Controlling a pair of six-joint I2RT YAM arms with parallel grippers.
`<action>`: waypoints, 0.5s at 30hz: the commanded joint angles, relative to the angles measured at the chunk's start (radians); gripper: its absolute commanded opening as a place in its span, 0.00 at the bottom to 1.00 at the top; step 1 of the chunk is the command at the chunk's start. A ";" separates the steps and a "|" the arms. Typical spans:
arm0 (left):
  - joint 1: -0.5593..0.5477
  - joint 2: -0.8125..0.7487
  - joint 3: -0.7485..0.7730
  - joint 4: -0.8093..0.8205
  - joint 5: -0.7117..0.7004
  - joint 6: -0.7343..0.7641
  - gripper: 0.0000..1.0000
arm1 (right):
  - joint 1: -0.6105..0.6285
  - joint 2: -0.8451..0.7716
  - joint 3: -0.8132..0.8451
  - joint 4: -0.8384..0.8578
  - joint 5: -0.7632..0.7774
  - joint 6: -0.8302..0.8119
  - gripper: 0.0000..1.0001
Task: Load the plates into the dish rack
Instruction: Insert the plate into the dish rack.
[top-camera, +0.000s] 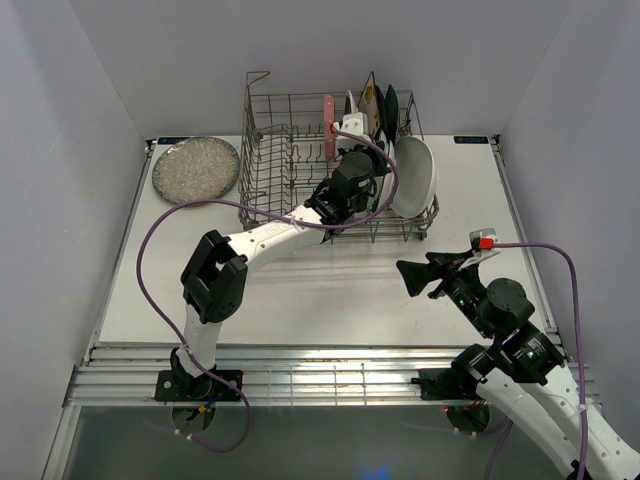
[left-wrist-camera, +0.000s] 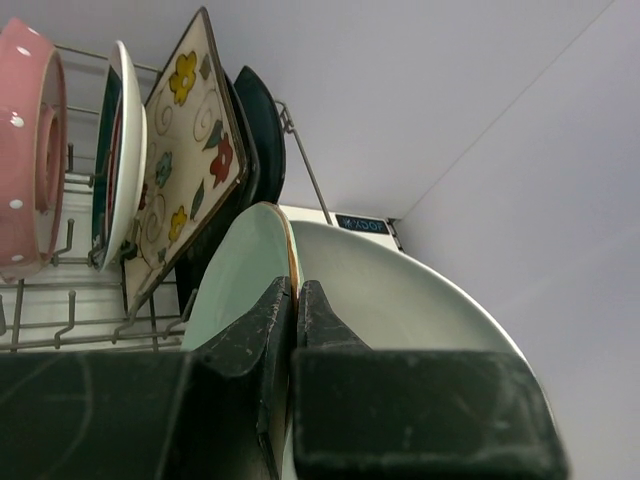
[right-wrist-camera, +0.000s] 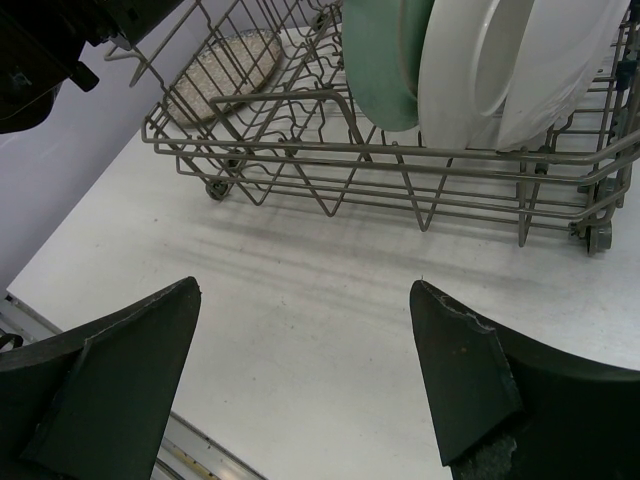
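Note:
The dish rack (top-camera: 270, 150) stands at the back of the table. Upright in its right half are a pink plate (left-wrist-camera: 30, 190), a teal-rimmed white plate (left-wrist-camera: 125, 150), a cream floral square plate (left-wrist-camera: 190, 140), a dark teal plate (left-wrist-camera: 262, 130) and a white oval plate (top-camera: 415, 175). My left gripper (left-wrist-camera: 296, 290) is inside the rack, shut on the rim of a pale green plate (left-wrist-camera: 235, 280) that stands against the white one. A speckled silver plate (top-camera: 196, 168) lies flat on the table left of the rack. My right gripper (top-camera: 408, 280) hangs open over the table in front of the rack, holding nothing.
The rack's left half holds only bare tines (right-wrist-camera: 300, 150). Its raised handle (top-camera: 257, 78) is at the back left corner. A purple cable (top-camera: 150, 250) loops beside the left arm. Walls close in the table on three sides.

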 joint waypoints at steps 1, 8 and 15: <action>-0.005 -0.003 0.080 0.174 -0.048 0.037 0.00 | 0.004 0.000 0.025 0.011 0.001 0.010 0.91; -0.007 0.043 0.106 0.191 -0.050 0.062 0.00 | 0.004 0.040 0.036 0.017 -0.002 0.008 0.91; -0.007 0.063 0.110 0.197 -0.053 0.071 0.00 | 0.004 0.053 0.034 0.033 -0.016 0.008 0.91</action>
